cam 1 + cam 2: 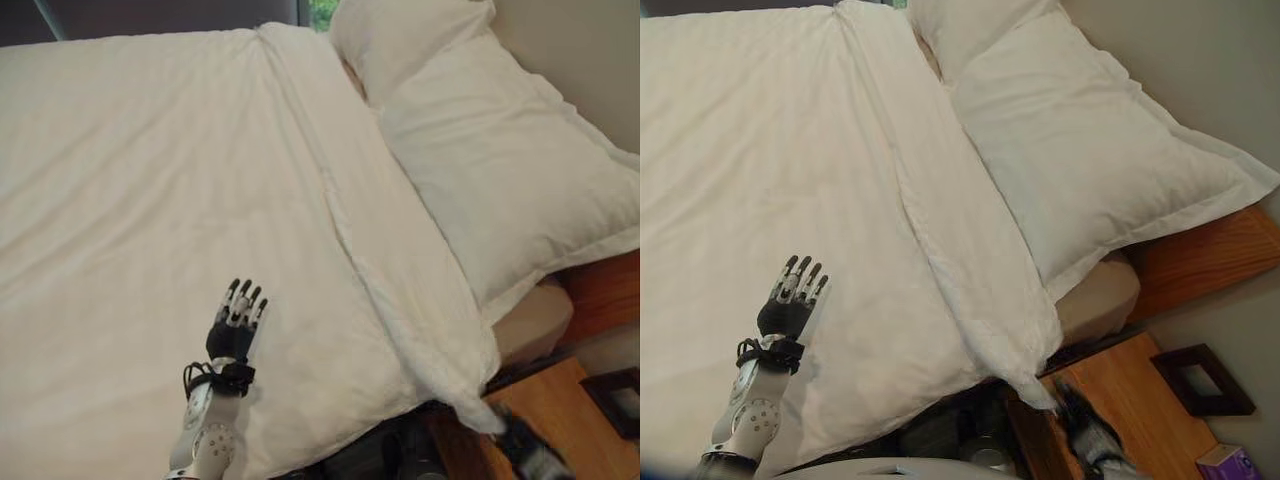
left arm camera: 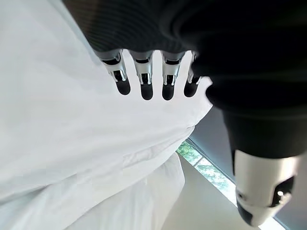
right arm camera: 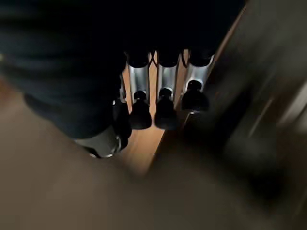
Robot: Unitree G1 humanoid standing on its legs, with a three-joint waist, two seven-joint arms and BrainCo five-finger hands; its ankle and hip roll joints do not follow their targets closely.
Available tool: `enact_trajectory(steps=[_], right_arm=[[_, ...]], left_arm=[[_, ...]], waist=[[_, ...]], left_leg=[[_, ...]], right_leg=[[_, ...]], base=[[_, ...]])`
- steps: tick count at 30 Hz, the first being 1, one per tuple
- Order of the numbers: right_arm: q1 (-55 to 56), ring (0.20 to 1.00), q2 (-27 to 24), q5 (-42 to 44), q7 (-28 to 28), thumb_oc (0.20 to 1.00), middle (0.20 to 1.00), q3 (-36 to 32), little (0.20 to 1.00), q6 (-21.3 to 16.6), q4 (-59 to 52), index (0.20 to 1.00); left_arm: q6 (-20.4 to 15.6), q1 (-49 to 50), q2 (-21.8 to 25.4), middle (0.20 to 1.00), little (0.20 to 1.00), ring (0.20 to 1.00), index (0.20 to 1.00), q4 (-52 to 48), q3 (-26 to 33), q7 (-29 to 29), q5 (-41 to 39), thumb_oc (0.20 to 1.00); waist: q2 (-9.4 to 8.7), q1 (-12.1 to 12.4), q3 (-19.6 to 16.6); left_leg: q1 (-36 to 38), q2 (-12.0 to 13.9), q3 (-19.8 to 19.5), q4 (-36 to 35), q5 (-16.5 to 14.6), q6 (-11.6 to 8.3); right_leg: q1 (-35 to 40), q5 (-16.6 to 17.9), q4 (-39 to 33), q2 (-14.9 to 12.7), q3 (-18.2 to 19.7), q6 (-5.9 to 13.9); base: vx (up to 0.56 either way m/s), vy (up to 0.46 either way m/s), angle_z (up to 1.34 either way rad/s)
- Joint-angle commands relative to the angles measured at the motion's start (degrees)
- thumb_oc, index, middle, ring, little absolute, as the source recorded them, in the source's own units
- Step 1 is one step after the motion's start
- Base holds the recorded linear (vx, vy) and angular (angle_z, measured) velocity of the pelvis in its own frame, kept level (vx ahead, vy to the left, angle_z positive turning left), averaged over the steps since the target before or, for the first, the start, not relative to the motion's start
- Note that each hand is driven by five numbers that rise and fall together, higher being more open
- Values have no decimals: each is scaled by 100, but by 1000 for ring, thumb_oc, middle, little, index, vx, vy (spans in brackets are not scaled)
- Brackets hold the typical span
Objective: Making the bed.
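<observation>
A white duvet [image 1: 150, 200] lies spread over the bed, its top edge folded back in a long band [image 1: 385, 260] below the pillows. My left hand [image 1: 236, 322] is open, fingers straight, low over the duvet near the bed's near edge; its fingertips [image 2: 147, 91] point along the cloth. The duvet's corner [image 1: 470, 395] hangs off the bed's side. Just past that corner my right hand [image 1: 1090, 432] shows blurred, down beside the bed over the wooden nightstand [image 1: 1120, 390]. Its fingers [image 3: 165, 108] are curled nearly shut and hold nothing.
Two white pillows, a large one [image 1: 500, 170] and another behind it [image 1: 410, 40], lie against the wall. The beige mattress end [image 1: 535, 320] and wooden headboard [image 1: 605, 290] show below them. A dark frame [image 1: 1202, 380] and a purple box [image 1: 1230, 465] are on the nightstand.
</observation>
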Motion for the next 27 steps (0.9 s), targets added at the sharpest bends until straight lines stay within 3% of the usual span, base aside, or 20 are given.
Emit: enact_trajectory(steps=[1,9,15,17,20,23,26,27], right_arm=[[805,200,-182,-203,-152,200,200,103,200,54,608,200],[807,200,4,-283,-116,200,200,165,200,85,589,200],[699,200,-8,570,-318,200,200,-142,200,-275,-64,200],[587,200,19,1388,-470,200,200,-362,200,-699,-885,200],[549,200,155,1603,-708,200,200,-259,200,-1166,-2600,200],[387,200,201,1564,-1165,200,200,-180,200,-1644,-4378,200],[254,200,282,1423,-1405,200,200,-136,200,-1892,-5440,200],[237,200,346,1201,-1460,200,200,-29,200,-2001,-6428,200]], left_arm=[[-140,-82,-238,1000,1000,1000,1000,-151,193,-161,230,1000],[-106,-33,-224,1000,1000,1000,1000,-146,285,-134,240,1000],[-156,-137,-164,1000,1000,1000,1000,-109,167,-137,403,1000],[-214,-188,-172,1000,1000,1000,1000,-121,69,-107,501,1000],[-308,-288,-211,1000,1000,1000,1000,-139,-28,-15,602,1000],[-341,-360,-234,1000,1000,1000,1000,-264,-172,86,633,1000],[-335,-436,-277,1000,1000,1000,1000,-356,-301,136,625,1000],[-291,-458,-280,1000,1000,1000,1000,-393,-419,150,645,1000]], waist=[[247,-216,-113],[83,-216,-115],[-9,-305,-48],[0,-422,-50],[-3,-507,-71],[6,-506,-138],[1,-482,-199],[-18,-472,-223]], left_leg=[[288,224,-258,68,-163,-184],[237,179,-290,68,-149,-121],[166,158,-160,68,-129,-119],[243,116,-130,68,-161,-93],[281,64,-148,68,-138,-72],[337,37,-187,68,-179,-29],[354,18,-238,68,-156,0],[379,15,-274,68,-149,17]], right_leg=[[-682,666,2,257,-141,135],[-789,834,2,241,-78,214],[-904,956,2,221,-150,277],[-837,969,17,179,-118,314],[-836,1000,70,127,-68,318],[-833,989,106,107,-26,330],[-840,994,173,93,-21,314],[-849,975,295,71,-31,305]], base=[[-39,22,4],[-78,24,-3],[-100,44,-9],[-68,88,-10],[-52,59,-7],[-31,37,-5],[-9,14,3],[-40,5,7]])
